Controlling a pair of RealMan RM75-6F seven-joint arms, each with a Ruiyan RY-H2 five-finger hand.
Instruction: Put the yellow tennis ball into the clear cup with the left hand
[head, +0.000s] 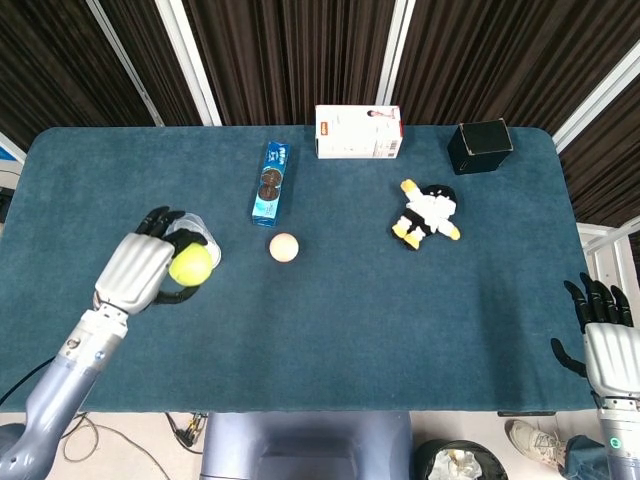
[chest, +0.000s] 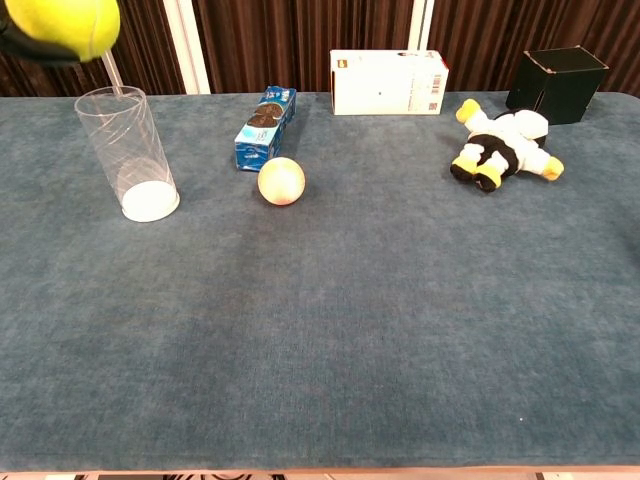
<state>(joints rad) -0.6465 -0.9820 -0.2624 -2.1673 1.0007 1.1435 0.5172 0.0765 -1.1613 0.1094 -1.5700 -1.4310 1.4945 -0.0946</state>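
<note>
My left hand (head: 140, 270) grips the yellow tennis ball (head: 190, 265) and holds it raised in the air, just above and slightly in front of the clear cup. In the chest view the ball (chest: 62, 24) sits at the top left corner, above the upright clear cup (chest: 127, 152); only dark fingertips of the hand show beside it. From the head view the cup (head: 203, 243) is mostly hidden behind hand and ball. My right hand (head: 606, 345) hangs off the table's right edge, fingers spread, holding nothing.
A cream ball (head: 284, 247) lies right of the cup. A blue cookie pack (head: 270, 182), a white box (head: 358, 132), a black box (head: 480, 146) and a plush penguin (head: 425, 215) lie further back on the blue table (head: 380, 320).
</note>
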